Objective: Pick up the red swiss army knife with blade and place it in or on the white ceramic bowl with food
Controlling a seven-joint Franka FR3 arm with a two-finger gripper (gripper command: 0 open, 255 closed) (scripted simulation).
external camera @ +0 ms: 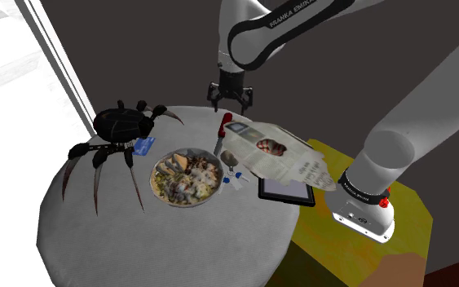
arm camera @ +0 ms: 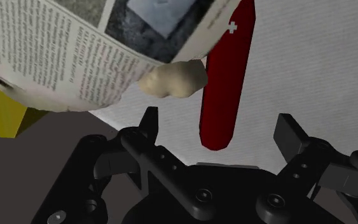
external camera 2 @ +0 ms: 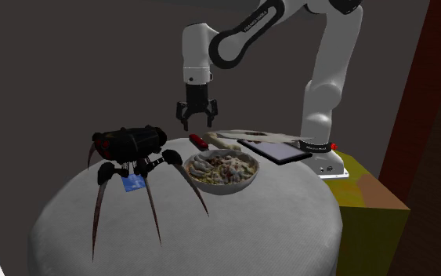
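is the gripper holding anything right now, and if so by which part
Nothing is held. The gripper is open and hangs above the red knife, whose end shows between the spread fingers, untouched.

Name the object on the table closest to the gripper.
The red knife, lying just below the open gripper beside the newspaper; the bowl, black spider and tablet sit farther off.
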